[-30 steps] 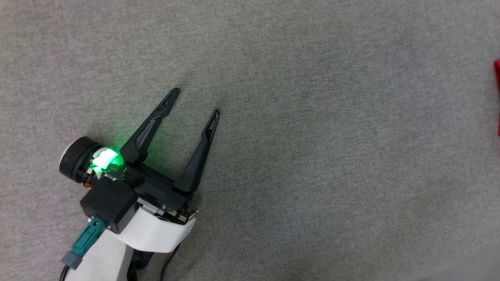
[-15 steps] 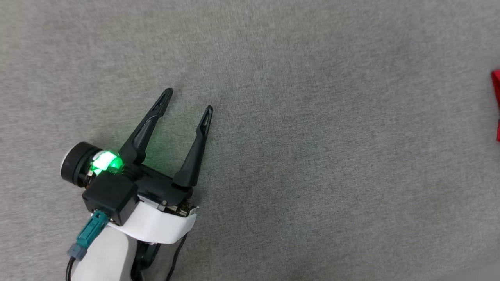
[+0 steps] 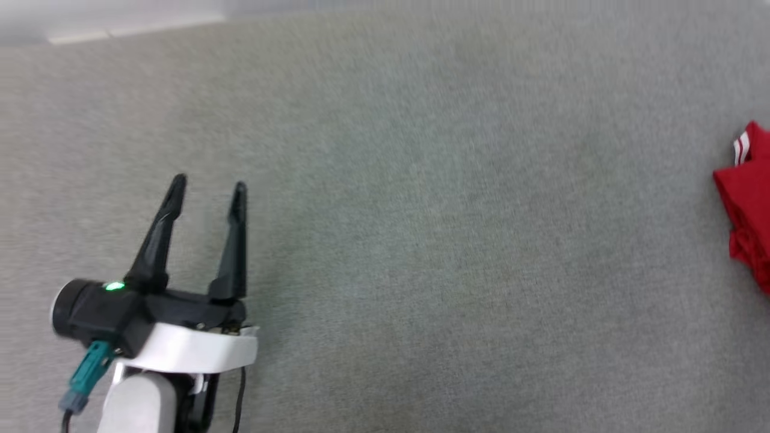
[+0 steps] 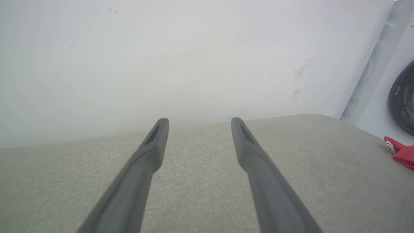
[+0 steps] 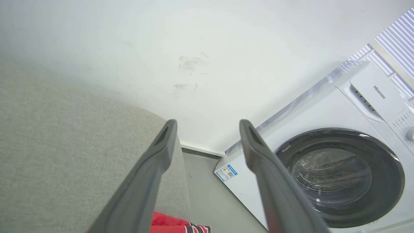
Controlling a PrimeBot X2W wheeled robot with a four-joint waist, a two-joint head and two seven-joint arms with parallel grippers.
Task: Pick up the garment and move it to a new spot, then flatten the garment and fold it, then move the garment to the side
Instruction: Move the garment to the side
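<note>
Left end effector (image 3: pixel 209 185) spread wide, empty, right end effector (image 5: pixel 208 124) spread, empty, garment (image 3: pixel 749 210) untouched

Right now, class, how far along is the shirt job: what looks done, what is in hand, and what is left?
Looks done: the shirt lies bundled at the right edge of the grey surface. In hand: nothing; the left gripper and right gripper are open and empty. Left: perhaps nothing, but the shirt is cut off, so its fold can't be judged.
</note>
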